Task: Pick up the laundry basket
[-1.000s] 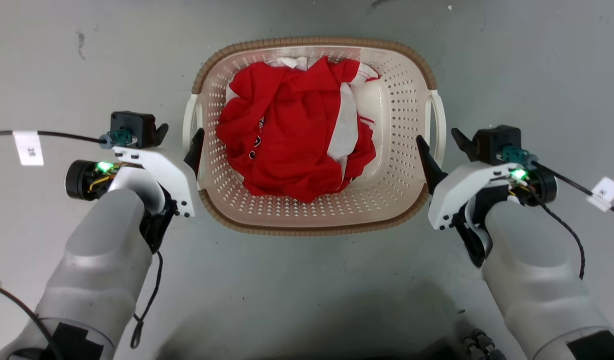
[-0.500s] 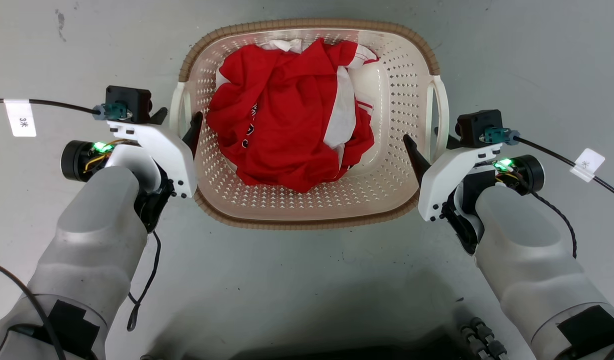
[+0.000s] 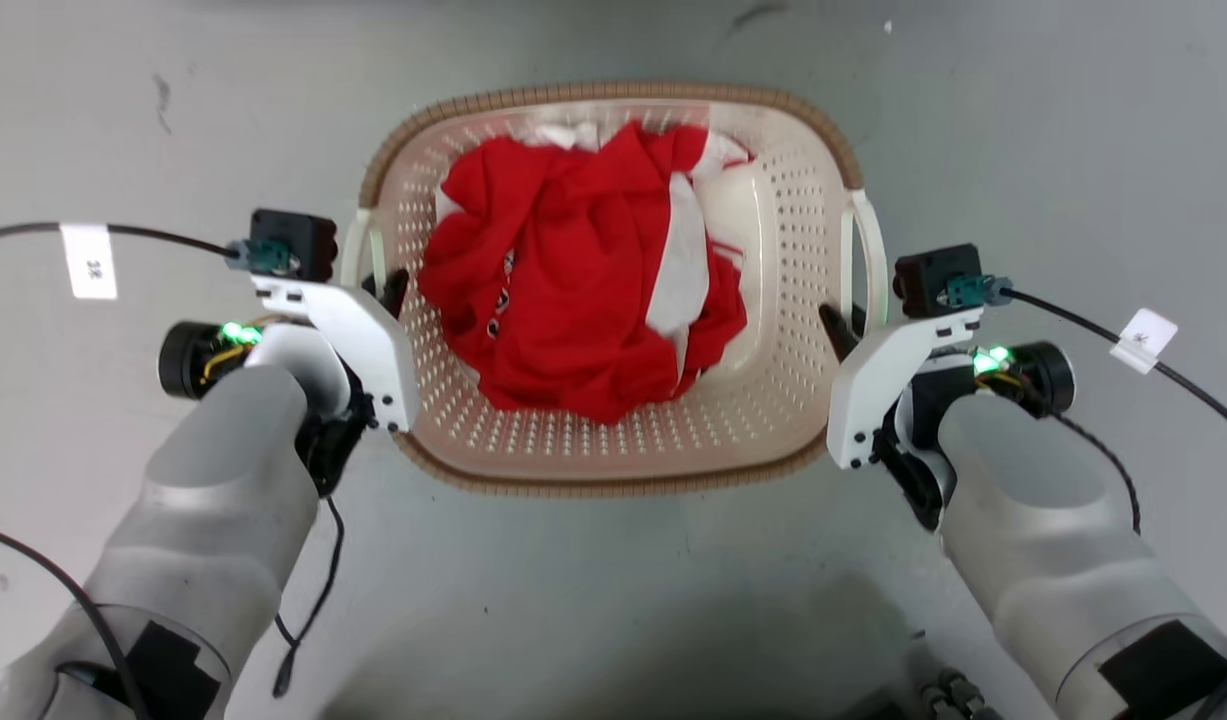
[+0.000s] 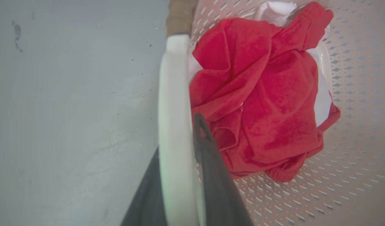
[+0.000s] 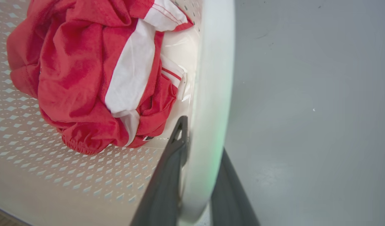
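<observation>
Okay so both arms have hold of the laundry basket [image 3: 613,95] by its two white side handles. The left gripper [image 3: 375,285] has its fingers nearly closed, one on each side of the left handle [image 4: 175,94]. In the left wrist view the inner finger [image 4: 208,157] sits pressed against the handle on the basket side, and the outer one pokes out on the floor side, partly hidden behind the handle. Same deal opposite: the right gripper [image 3: 858,315] is pinched down on the right handle [image 5: 212,78], with one dark finger [image 5: 167,175] inside against the perforated wall and the other outside, and the handle fills the narrow gap between them. The basket sits directly between the two grippers, with its brown woven-look rim running forward past both sets of fingertips and back toward the forearms. Just inboard of each gripper, down in the basket, there's a bunched-up red and white garment [image 3: 573,290], close to the inner fingers but not touching them. Outboard of each gripper it's grey floor [image 3: 1023,120]. Can't tell whether the basket's bottom is on the floor or just off it.
</observation>
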Controlling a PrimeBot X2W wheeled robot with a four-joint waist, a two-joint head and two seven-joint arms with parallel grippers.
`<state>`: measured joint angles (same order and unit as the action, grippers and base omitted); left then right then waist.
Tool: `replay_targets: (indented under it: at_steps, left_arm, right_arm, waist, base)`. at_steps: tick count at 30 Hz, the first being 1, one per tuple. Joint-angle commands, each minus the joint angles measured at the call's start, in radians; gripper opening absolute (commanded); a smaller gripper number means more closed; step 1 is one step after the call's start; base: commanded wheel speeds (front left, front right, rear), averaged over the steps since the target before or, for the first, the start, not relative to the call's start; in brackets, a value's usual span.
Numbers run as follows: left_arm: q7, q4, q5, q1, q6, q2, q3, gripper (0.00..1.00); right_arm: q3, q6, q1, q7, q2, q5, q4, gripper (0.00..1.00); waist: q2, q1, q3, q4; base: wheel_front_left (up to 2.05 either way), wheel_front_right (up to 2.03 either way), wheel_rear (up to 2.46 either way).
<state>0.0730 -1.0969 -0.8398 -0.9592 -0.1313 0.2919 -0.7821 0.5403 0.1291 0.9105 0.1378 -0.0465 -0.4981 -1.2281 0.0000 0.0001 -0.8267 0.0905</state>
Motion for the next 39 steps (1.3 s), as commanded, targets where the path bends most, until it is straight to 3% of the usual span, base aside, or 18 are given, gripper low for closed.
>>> replay_targets:
  at_steps: [1,11,17,39]
  left_arm:
    - [-0.008,0.000,-0.012,0.012,0.001,0.000,-0.018,0.00]
    - [-0.095,-0.003,-0.124,0.103,-0.001,-0.043,-0.102,0.00]
    - [-0.136,0.002,-0.201,0.172,-0.002,-0.039,-0.127,0.00]
    - [-0.451,-0.002,-0.381,0.216,-0.001,-0.008,-0.194,0.00]
  right_arm:
    - [0.018,0.003,-0.025,-0.029,-0.006,-0.021,0.001,0.00]
    - [0.107,0.004,-0.089,-0.192,0.000,-0.104,-0.008,0.00]
    - [0.137,0.004,-0.124,-0.283,-0.006,-0.150,-0.014,0.00]
    - [0.163,0.003,-0.126,-0.689,-0.049,-0.309,-0.039,0.00]
  waist:
    - [0.0000,-0.0001,0.051,-0.005]
    - [0.0000,-0.0001,0.279,-0.028]
    - [0.0000,-0.0001,0.422,-0.028]
    - [0.0000,-0.0001,0.683,-0.039]
  base:
    - [0.00,0.00,0.00]
    - [0.00,0.00,0.00]
    - [0.00,0.00,0.00]
    - [0.00,0.00,0.00]
